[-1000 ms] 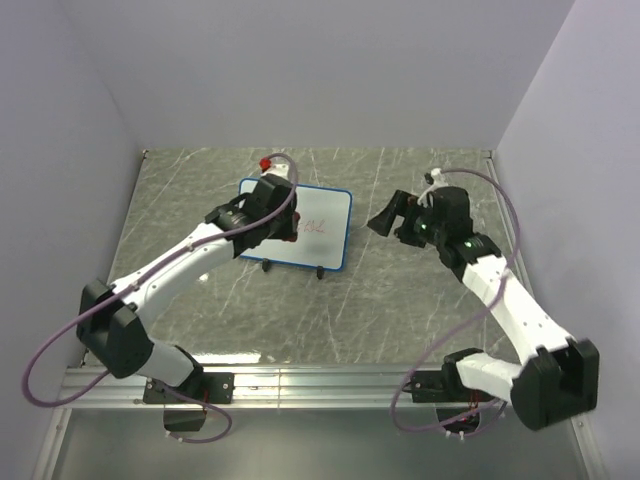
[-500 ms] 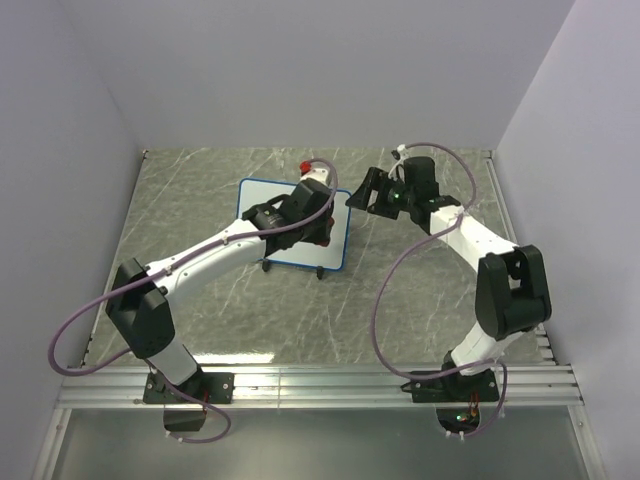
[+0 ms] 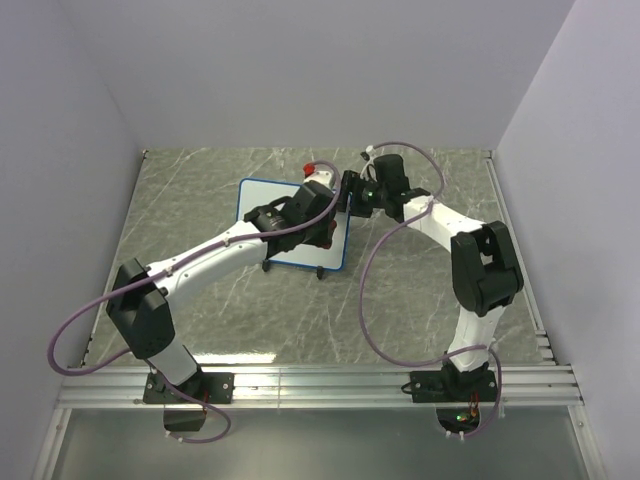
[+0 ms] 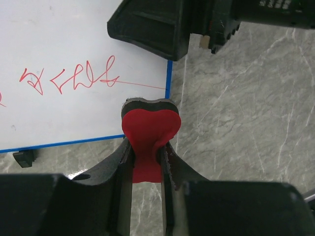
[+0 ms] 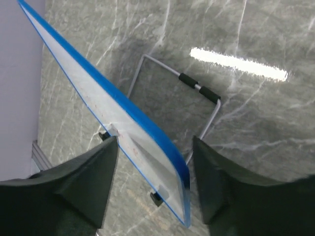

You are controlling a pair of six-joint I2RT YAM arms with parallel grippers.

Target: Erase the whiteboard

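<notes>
- Two arms are meeting at the whiteboard (image 3: 262, 197) in the top view. It is sitting about midway across the table (image 3: 200, 300), long axis running roughly left to right. Your left gripper (image 3: 318, 232) is hanging over its right half, and your right gripper (image 3: 347, 193) is crowding its right edge. The left arm is hiding the writing here.
- From the left wrist, the fingers (image 4: 123, 162) are pinching the red eraser (image 4: 150, 129) by its waist. The red scribbles (image 4: 69, 78) are lying ahead and to the left of it, strung out sideways, so you are looking at a leftward sweep, by my read. The right gripper's black finger is covering the board's far right corner. You cannot tell whether the pad is touching the surface.
- From the right wrist, the fingers (image 5: 83, 182) are standing wide apart, straddling the board's blue frame (image 5: 142, 125) edge-on. A gap is showing beside one finger, so it is likely not clamping. The wire stand (image 5: 197, 88) is showing behind. The writing face is too foreshortened to read.
</notes>
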